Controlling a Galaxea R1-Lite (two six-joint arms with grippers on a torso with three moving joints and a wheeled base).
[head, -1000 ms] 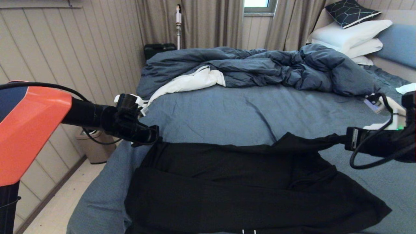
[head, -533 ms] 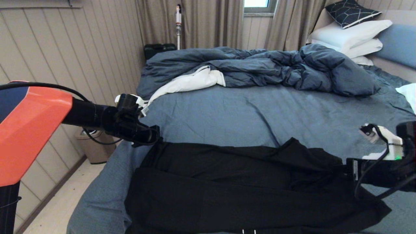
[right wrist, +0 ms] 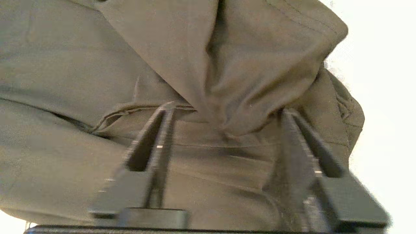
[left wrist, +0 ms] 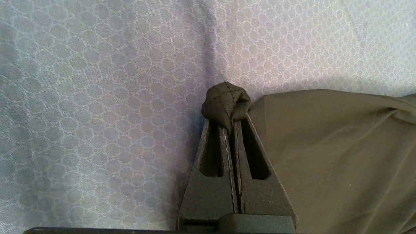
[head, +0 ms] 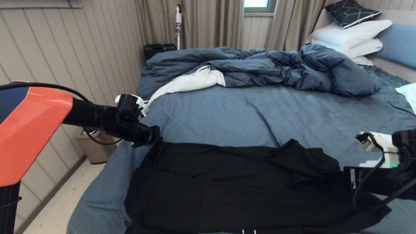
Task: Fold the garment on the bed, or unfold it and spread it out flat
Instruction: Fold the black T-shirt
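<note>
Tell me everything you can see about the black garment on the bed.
The garment is plain black, soft-looking cloth, lying mostly flat but wrinkled on the bed near its front edge, with folds across its far side. The left gripper is shut on a bunched corner. The right gripper is open over its other end. No print shows.

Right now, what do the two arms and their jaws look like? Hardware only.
The left arm has an orange shell, a black forearm and a looping black cable, ending in the matte black left gripper with slotted wedge jaws. The right gripper has the same black slotted jaws; its wrist carries a white camera bracket with a green light and black cabling.
</note>
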